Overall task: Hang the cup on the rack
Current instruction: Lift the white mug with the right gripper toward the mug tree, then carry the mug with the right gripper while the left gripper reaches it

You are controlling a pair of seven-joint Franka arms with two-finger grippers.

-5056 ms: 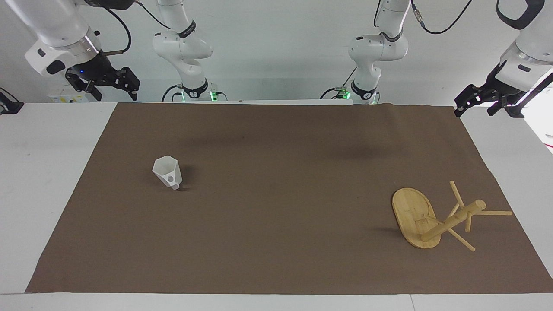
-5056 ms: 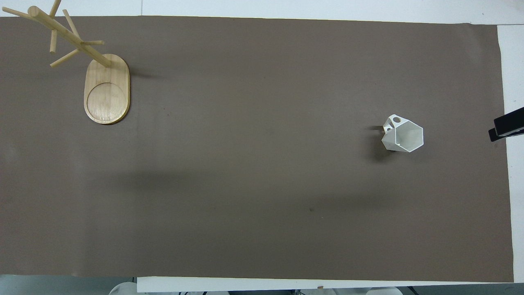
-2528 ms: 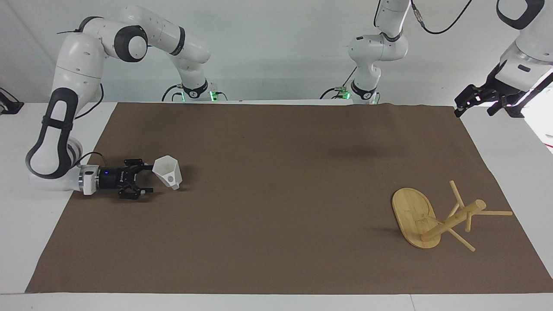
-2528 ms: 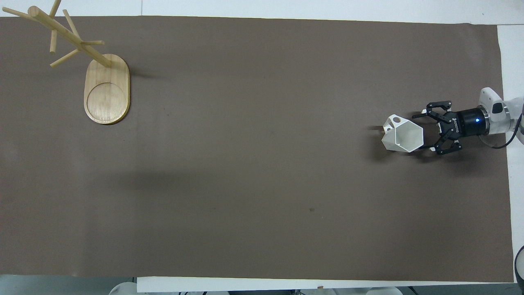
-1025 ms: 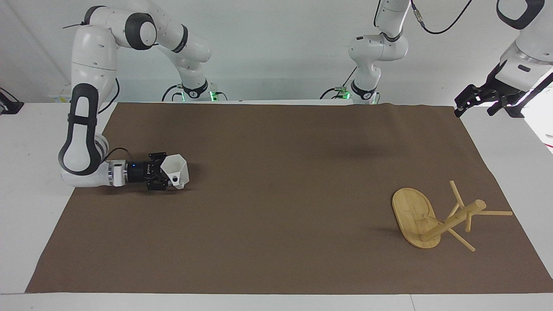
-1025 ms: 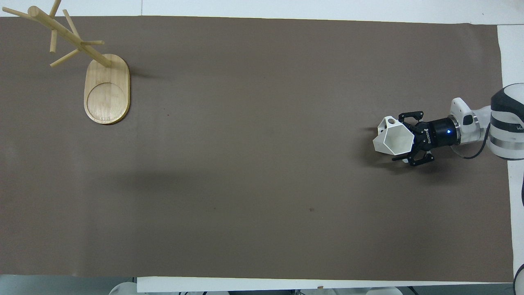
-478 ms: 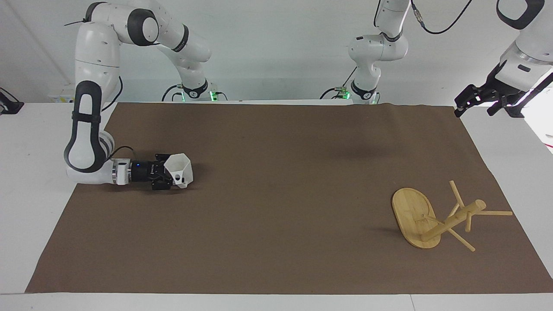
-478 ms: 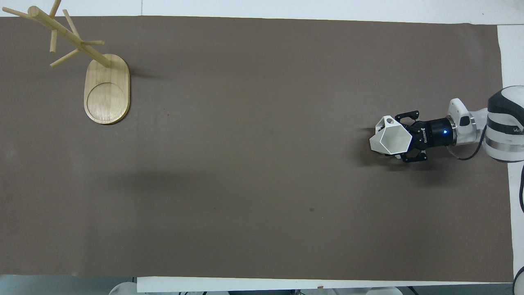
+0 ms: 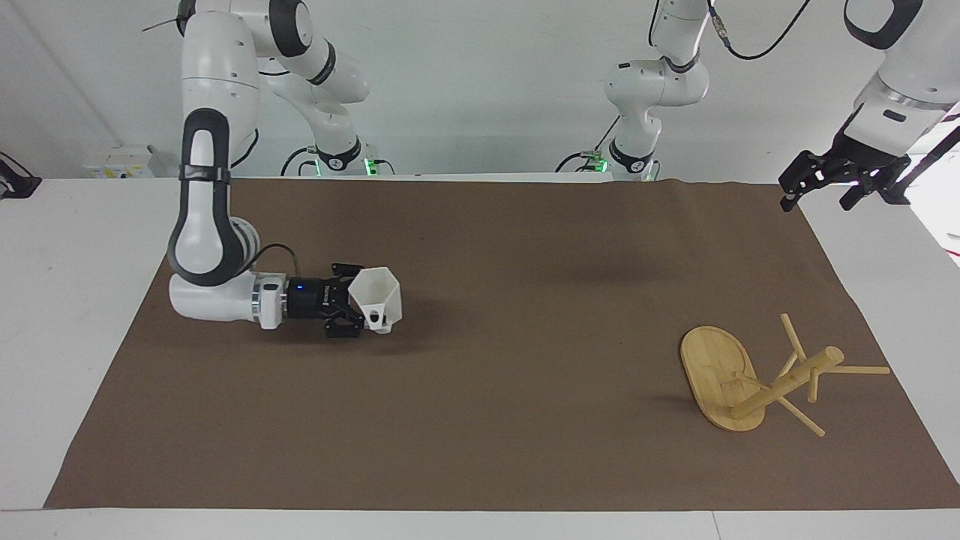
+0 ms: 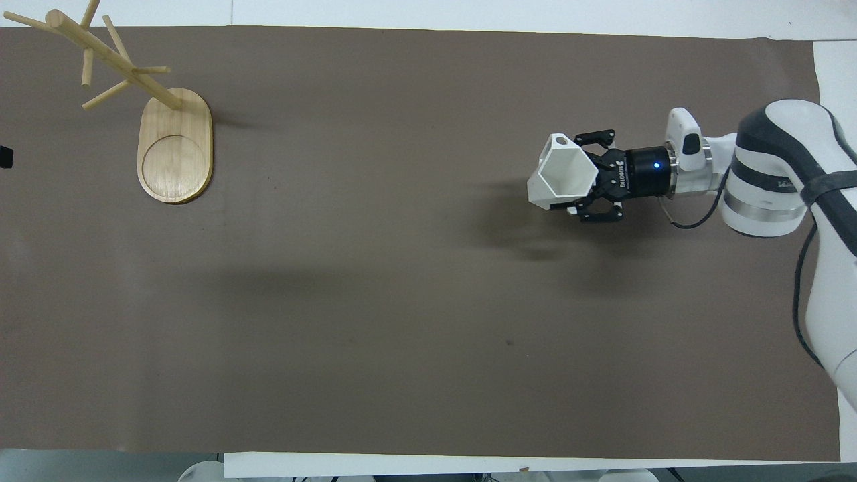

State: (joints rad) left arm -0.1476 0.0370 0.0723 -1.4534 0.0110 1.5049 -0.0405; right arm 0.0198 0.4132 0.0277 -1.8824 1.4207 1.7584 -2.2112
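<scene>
The rack (image 9: 742, 379) is seen low in the facing view's right part, upright on the brown mat (image 9: 495, 420). At middle left, the cup (image 9: 376, 298) is gripped by the right gripper (image 9: 352, 309), raised over the mat. At upper right, the left gripper (image 9: 821, 184) is held waiting; its fingers are open.

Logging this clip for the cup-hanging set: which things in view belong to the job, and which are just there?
Part of the job:
- cup, held by the right gripper above the brown mat
- rack, standing toward the left arm's end of the table

Just there:
- brown mat, covering the table
- left gripper, waiting up by the mat's corner
</scene>
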